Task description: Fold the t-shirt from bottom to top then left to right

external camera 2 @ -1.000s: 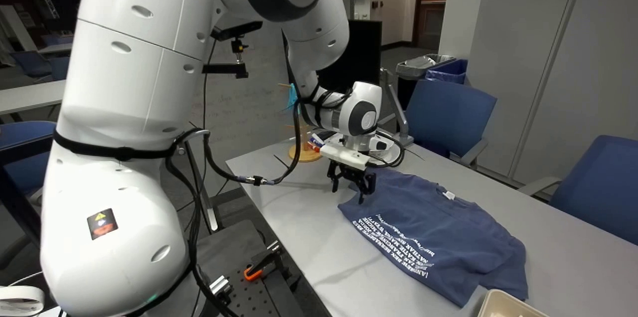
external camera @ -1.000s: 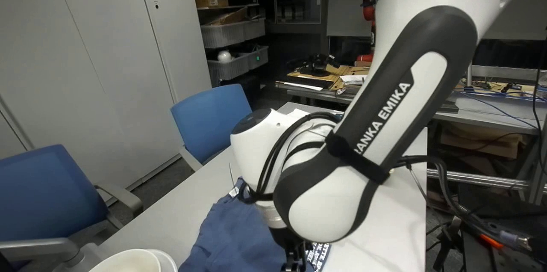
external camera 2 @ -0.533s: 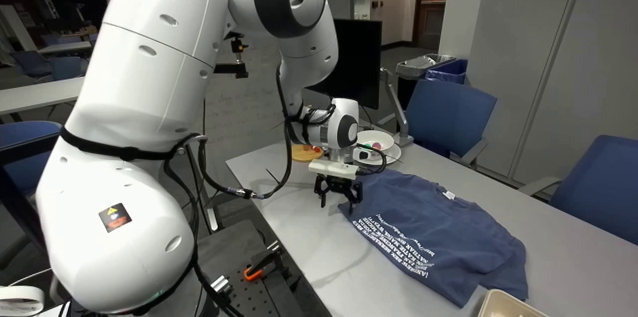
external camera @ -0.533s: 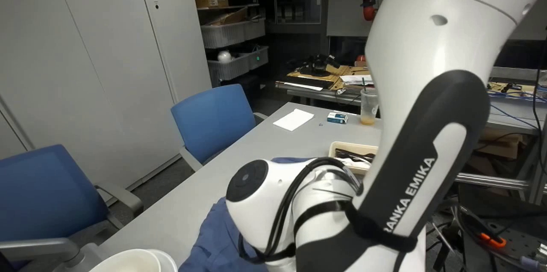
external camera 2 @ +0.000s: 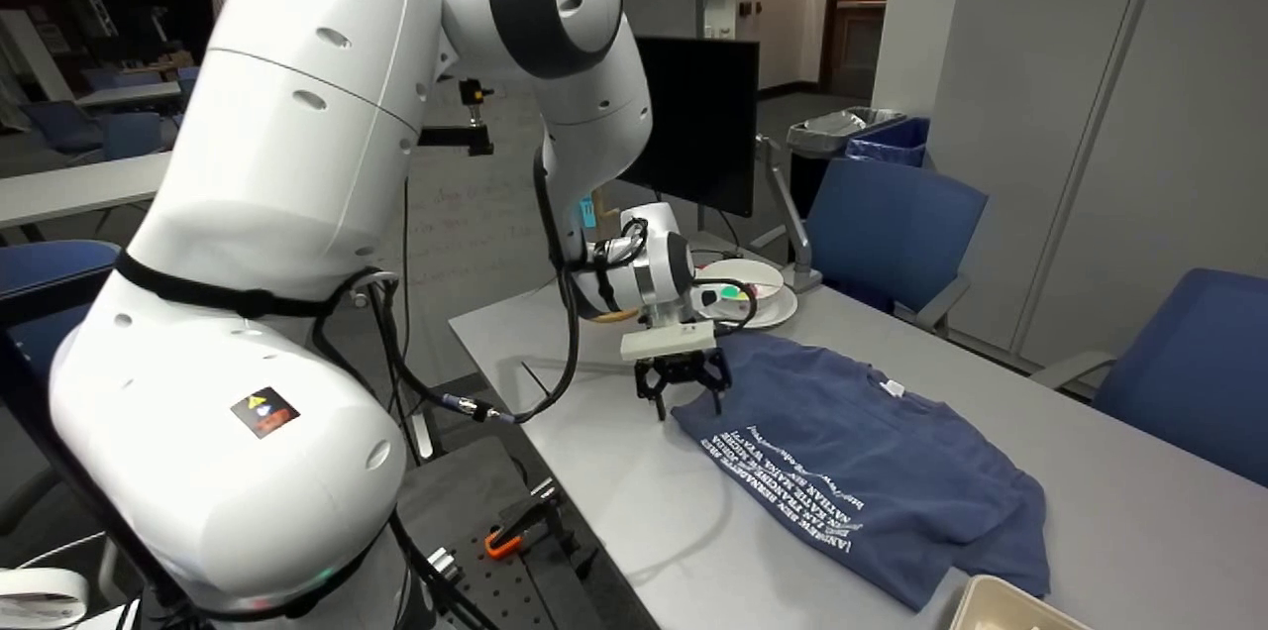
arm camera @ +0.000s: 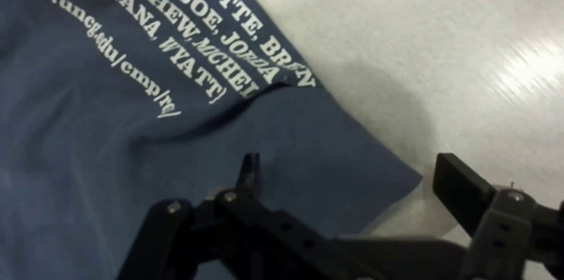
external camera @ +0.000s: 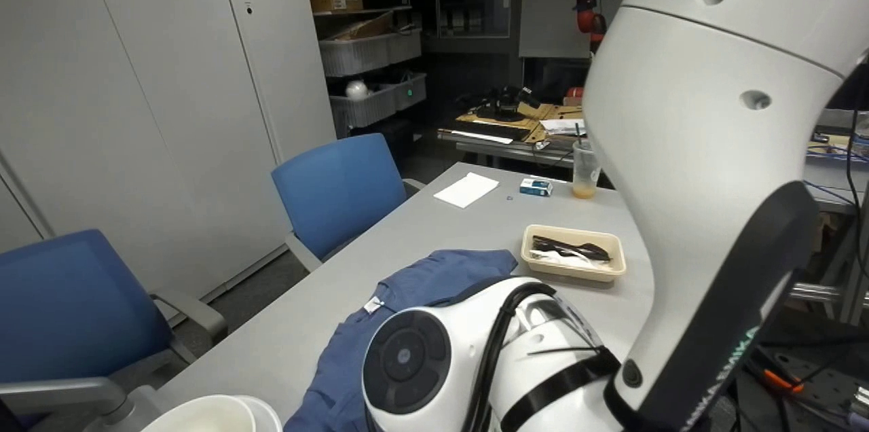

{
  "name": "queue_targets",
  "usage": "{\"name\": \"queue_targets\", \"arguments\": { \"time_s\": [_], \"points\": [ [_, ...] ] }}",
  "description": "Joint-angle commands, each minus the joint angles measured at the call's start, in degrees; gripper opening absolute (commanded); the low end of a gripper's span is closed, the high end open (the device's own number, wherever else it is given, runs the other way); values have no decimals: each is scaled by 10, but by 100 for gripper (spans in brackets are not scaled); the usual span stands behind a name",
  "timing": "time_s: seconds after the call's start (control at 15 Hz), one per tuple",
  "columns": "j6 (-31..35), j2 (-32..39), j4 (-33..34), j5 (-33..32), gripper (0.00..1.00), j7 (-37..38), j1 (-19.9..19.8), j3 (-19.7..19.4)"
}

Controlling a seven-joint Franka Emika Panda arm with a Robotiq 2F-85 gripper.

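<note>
While the t-shirt (external camera 2: 882, 457) is lying on the surface (external camera 2: 634, 481), our end effector (external camera 2: 689, 409) is hovering at one corner

Since the lettering (external camera 2: 783, 486) is standing upside down to the collar label (external camera 2: 893, 388), we are judging that the bottom-to-top fold is in place and that we are preparing the left-to-right one. Our first worry is concerning the layers: if the fingers (arm camera: 462, 192) are catching only the upper one, the fold could be coming apart. Our second is the shallow grip: if we are pinching only the tip of the corner, the cloth could be slipping out during the lift. We are also minding the plate (external camera 2: 783, 308) and the bowl (external camera 2: 743, 267), which are standing near the end effector, because a wide swing could be pushing them. Beside the opposite end, the tray (external camera: 574, 278) is standing, so if we are carrying the cloth too far, it could be landing on the rim.

As for the end effector, its fingers are standing widely apart and it is holding nothing. In the wrist view, one finger is hovering over the cloth, while the other is standing just past the corner, over the bare surface. Whether a fingertip is touching anything, we are not managing to see.
</note>
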Motion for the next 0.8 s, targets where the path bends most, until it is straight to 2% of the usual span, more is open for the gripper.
{"name": "queue_targets", "arguments": {
  "time_s": [0.0, 0.07, 0.6, 0.73],
  "points": [
    [25, 5, 3, -56, 93, 38, 21, -23],
    [27, 6, 3, -67, 76, 46, 21, -24],
    [13, 8, 9, -113, 13, 93, 15, -17],
    [8, 4, 9, -101, 1, 87, 8, -6]
  ]
}}
